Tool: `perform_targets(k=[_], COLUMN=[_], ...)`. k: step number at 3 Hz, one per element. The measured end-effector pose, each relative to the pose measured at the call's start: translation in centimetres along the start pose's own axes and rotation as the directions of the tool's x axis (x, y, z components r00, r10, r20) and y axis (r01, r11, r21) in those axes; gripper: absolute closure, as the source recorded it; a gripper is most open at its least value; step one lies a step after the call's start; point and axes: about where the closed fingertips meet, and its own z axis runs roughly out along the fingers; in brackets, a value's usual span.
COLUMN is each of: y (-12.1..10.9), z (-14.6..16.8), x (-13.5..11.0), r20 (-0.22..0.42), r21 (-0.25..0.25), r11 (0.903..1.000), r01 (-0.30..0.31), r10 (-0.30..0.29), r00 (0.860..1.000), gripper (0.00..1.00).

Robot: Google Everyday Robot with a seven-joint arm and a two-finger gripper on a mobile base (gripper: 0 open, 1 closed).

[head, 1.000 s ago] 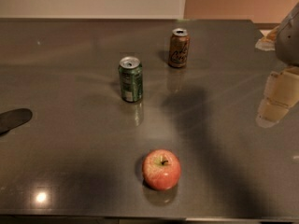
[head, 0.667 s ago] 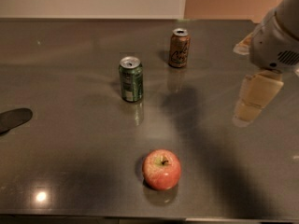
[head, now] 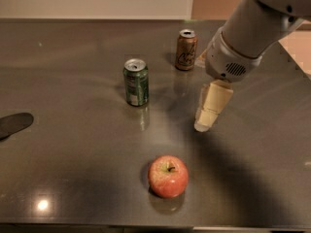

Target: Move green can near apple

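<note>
The green can (head: 136, 82) stands upright on the dark table (head: 73, 144), left of centre, with a silver top. The red apple (head: 168, 176) with yellowish patches and a short stem sits nearer the front edge, below and a little right of the can. My gripper (head: 204, 124) hangs from the white arm (head: 248, 38) that comes in from the upper right. It points down over the table, to the right of the green can and above the apple, touching neither. It holds nothing that I can see.
A brown can with script lettering (head: 186, 49) stands upright behind the gripper, to the right of the green can. A flat black object (head: 14, 124) lies at the table's left edge. The table's front edge runs just below the apple.
The arm and gripper have moved left from the right edge toward the middle of the table. The cans and the apple have not moved.
</note>
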Motion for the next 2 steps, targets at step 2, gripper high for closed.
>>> perform_targets(k=[2], y=[-0.9], z=[3.6], x=[-5.8], r20=[0.112], r21=[-0.058], r11=[0.9974], r01=[0.041], r10=[-0.034], r00=[0.993], gripper=[0.00])
